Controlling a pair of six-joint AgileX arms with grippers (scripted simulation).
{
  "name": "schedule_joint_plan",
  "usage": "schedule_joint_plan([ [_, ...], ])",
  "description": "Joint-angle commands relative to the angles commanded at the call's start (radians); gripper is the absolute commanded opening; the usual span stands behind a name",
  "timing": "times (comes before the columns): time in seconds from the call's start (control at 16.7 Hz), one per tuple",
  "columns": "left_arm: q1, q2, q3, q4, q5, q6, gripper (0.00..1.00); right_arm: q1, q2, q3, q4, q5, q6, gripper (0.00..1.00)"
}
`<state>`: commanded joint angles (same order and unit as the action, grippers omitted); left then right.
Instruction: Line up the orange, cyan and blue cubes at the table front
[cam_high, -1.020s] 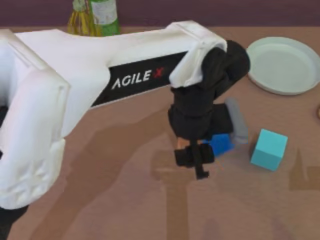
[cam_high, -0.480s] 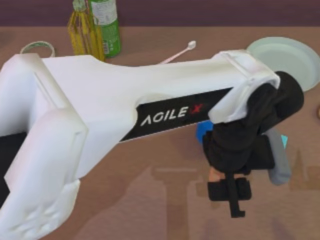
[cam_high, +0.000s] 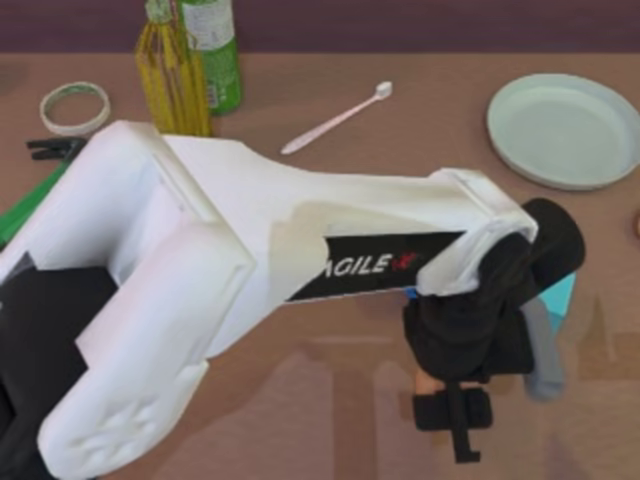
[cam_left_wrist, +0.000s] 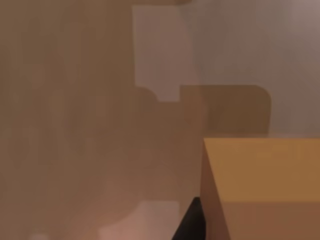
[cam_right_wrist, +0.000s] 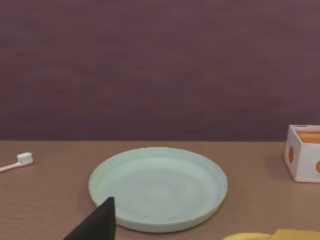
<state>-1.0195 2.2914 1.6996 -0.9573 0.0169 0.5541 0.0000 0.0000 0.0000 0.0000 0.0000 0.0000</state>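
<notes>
My left arm reaches across the top view, and its gripper (cam_high: 450, 400) hangs near the table front, right of centre. It is shut on the pale orange cube (cam_high: 425, 381), which shows only as a sliver beside the wrist. The left wrist view shows that cube (cam_left_wrist: 260, 185) close up above the reddish-brown table (cam_left_wrist: 75, 125), with one dark finger (cam_left_wrist: 192, 225) against its side. Only a corner of the cyan cube (cam_high: 558, 295) shows, just right of the wrist. A blue speck (cam_high: 411, 293) under the forearm is all I see of the blue cube. The right arm is outside the top view.
A pale green plate (cam_high: 565, 130) lies back right, also in the right wrist view (cam_right_wrist: 157, 187). A toothbrush (cam_high: 335, 118), two bottles (cam_high: 190, 60) and a tape roll (cam_high: 75, 106) stand along the back. A white box with orange dots (cam_right_wrist: 305, 152) sits beside the plate.
My left arm has carried the orange cube from the table's middle rightward and toward the front. The arm now covers the blue cube and most of the cyan one.
</notes>
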Motion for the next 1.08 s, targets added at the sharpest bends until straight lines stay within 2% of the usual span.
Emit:
schedule_joint_plan([
  [0.3,-0.002,0.008,-0.011,0.015,0.0,0.0,0.0,0.0,0.0,0.0,0.0,0.0,0.0,1.0],
  [1.08,-0.002,0.008,-0.011,0.015,0.0,0.0,0.98,0.0,0.0,0.0,0.0,0.0,0.0,1.0],
])
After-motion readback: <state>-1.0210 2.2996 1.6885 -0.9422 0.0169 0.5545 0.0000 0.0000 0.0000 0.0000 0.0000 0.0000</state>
